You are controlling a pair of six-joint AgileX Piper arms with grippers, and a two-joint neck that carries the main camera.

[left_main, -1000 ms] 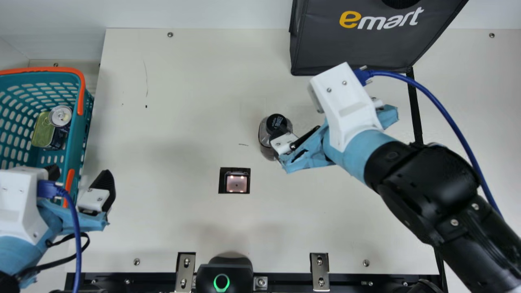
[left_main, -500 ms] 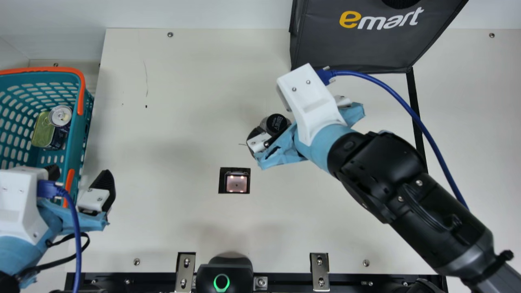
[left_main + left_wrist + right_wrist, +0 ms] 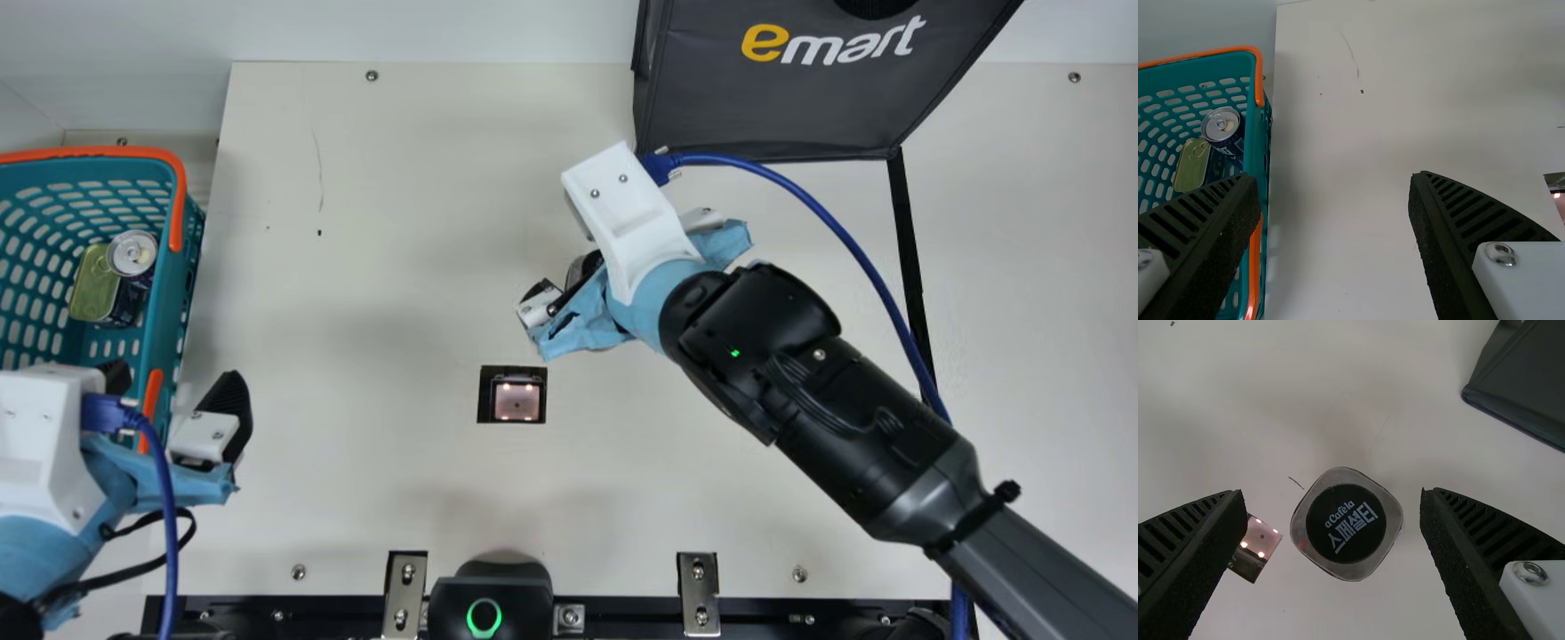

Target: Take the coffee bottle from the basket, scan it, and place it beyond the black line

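Observation:
My right gripper (image 3: 582, 311) is open over the coffee bottle (image 3: 582, 267), which it partly covers in the main view. In the right wrist view the bottle (image 3: 1345, 523) stands upright, its dark cap facing up, between the parted fingers of that gripper (image 3: 1333, 497), with gaps on both sides. The scanner (image 3: 516, 400) is set in the table a little nearer than the bottle. At the far left, my left gripper (image 3: 173, 382) is open by the basket (image 3: 107, 153); its own view shows this gripper (image 3: 1331, 187) empty. The black line (image 3: 905, 258) runs at the right.
Inside the basket lie a round can (image 3: 132, 253) and a flat yellow-green tin (image 3: 94, 286). A dark shopping bag (image 3: 782, 107) stands at the back right, beyond my right gripper. A black device with a green ring (image 3: 484, 604) sits at the near edge.
My right gripper has moved left from the bottle's right side until it is over it, and the arm followed. The left arm has kept still.

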